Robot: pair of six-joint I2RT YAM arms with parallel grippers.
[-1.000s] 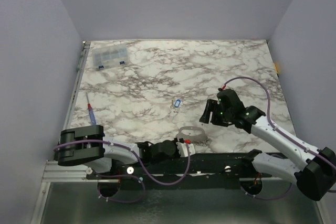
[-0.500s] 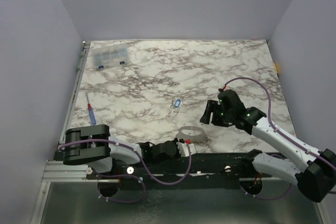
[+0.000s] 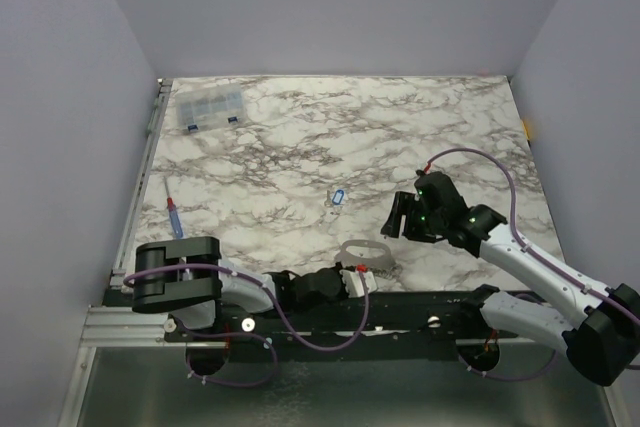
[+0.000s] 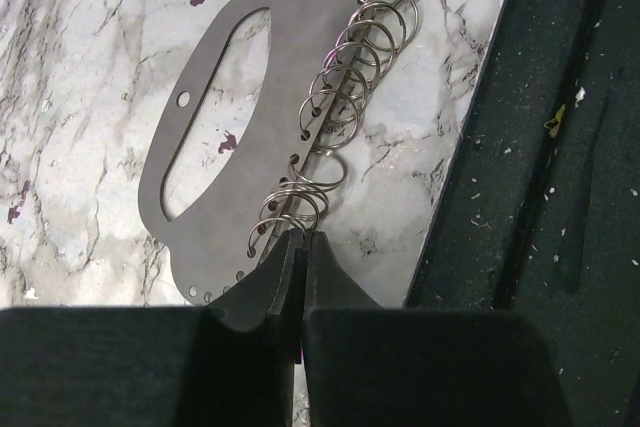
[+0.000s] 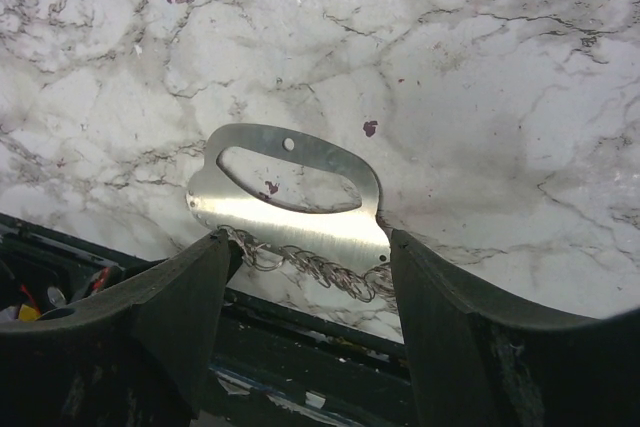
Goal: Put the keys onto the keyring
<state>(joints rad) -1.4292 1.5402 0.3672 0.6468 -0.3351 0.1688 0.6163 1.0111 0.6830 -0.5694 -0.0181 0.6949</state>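
Observation:
The keyring lies near the table's front edge. It is a flat pale metal plate with an oblong slot and several small wire rings along one edge. My left gripper is low at the plate's near end, shut, with its tips meeting on the nearest small ring; from above, the left gripper touches that end. My right gripper hangs open above the plate, both fingers clear of it; from above, the right gripper is to its right. A small blue tag with a silvery piece, apparently a key, lies mid-table.
A clear compartment box sits at the back left. A blue and red pen-like tool lies by the left edge. The black base rail runs just in front of the keyring. Grey walls close in three sides.
The left gripper's jaws have closed at the near end of the keyring, and the left arm has shifted a little to the right. The right arm has barely moved.

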